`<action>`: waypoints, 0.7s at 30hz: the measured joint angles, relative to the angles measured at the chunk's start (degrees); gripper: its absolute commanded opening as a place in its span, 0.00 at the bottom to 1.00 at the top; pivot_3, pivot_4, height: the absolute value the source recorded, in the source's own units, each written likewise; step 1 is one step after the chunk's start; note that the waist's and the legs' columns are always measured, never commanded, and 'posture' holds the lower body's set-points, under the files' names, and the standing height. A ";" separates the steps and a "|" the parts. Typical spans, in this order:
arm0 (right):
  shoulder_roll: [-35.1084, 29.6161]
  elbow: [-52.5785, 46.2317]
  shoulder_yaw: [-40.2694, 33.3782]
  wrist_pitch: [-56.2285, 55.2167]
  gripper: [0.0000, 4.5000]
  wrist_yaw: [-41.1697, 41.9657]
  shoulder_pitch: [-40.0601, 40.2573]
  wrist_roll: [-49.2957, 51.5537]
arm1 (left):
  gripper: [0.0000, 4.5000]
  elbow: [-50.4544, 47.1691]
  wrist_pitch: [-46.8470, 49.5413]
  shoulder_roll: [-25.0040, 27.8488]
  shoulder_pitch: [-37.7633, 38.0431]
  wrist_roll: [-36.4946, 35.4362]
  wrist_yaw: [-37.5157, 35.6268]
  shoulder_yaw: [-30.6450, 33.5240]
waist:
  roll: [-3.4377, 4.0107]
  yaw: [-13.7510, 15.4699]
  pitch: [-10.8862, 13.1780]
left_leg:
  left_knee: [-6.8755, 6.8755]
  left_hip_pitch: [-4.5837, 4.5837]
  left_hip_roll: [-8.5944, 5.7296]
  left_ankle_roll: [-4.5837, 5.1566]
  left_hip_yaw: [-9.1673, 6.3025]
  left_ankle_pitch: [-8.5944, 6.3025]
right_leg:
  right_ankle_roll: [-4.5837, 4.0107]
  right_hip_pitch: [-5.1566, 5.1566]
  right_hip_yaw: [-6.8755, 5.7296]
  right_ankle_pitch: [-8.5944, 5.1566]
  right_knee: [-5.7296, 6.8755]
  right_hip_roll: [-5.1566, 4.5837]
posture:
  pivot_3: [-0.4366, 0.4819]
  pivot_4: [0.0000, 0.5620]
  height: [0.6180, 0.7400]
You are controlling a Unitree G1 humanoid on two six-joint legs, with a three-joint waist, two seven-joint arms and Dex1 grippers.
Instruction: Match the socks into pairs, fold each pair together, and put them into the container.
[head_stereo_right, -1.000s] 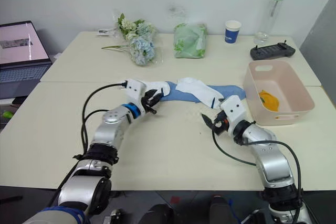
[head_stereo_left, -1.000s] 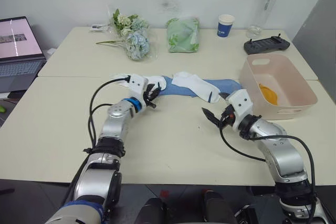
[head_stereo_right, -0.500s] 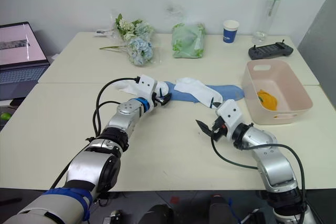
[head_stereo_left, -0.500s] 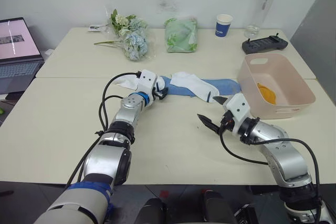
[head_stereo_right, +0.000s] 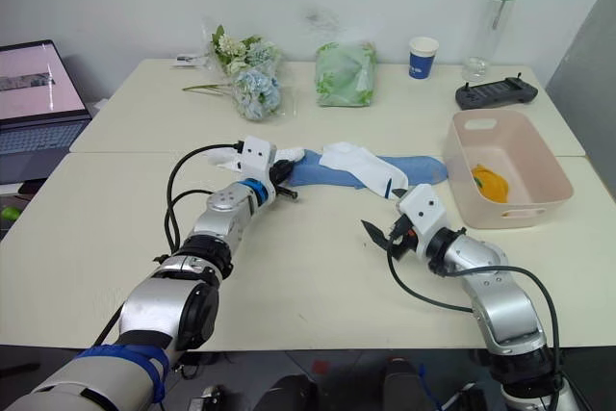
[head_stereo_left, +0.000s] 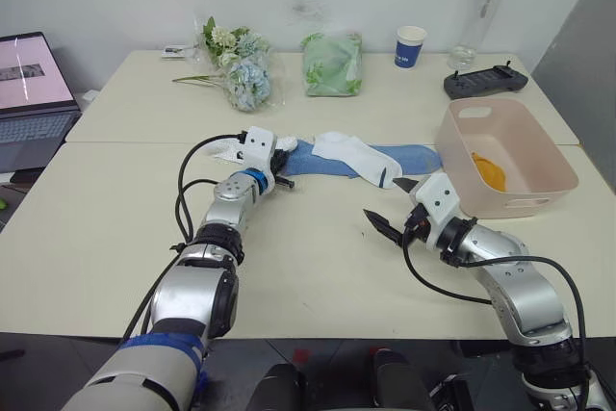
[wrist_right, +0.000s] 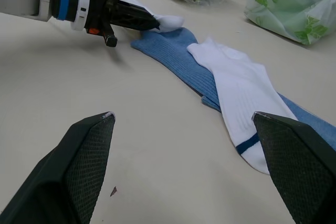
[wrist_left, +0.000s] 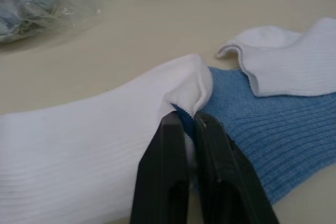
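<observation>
A: Right, biggest first — pink container at table's right edge, mustard sock inside.
B: Then blue sock mid-table, white sock draped across.
A: Left gripper clamped on another white sock, at blue sock's end.
B: Right gripper spread wide, holding nothing, near container.

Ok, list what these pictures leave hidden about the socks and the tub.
- Second light blue sock: head views, mostly under the white sock; cannot be told apart from the first.
- Yellow socks in the container: its wall hides part of them; count unclear.
- White sock in the left gripper: left wrist view, cut off by the edge.
</observation>
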 measured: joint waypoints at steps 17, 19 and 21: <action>-4.79 5.84 -4.91 -1.28 1.00 2.45 -3.09 1.51 | 0.00 -61.35 24.27 12.69 28.08 -13.12 -27.19 -11.14 | 0.03 0.12 0.01 | -0.03 -0.02 0.07 0.01 0.00 0.00 | 0.00 0.04 0.10 0.00 -0.06 -0.02 | 0.48 0.27 1.00; -5.68 7.72 -6.41 -2.22 1.00 2.50 -4.69 1.27 | 0.00 -67.68 29.63 12.19 29.70 -15.13 -28.88 -14.52 | 0.03 0.33 0.01 | 0.02 0.00 0.04 0.01 -0.01 0.00 | 0.00 0.07 0.07 0.00 0.01 -0.01 | 0.48 0.27 1.00; -5.99 8.00 -7.37 -2.82 1.00 3.92 -5.18 2.74 | 0.00 -71.05 33.82 9.52 29.78 -16.80 -28.80 -17.32 | 0.02 0.30 0.00 | 0.02 0.04 0.06 0.02 0.01 -0.01 | 0.00 0.11 0.05 0.00 0.02 0.03 | 0.48 0.27 1.00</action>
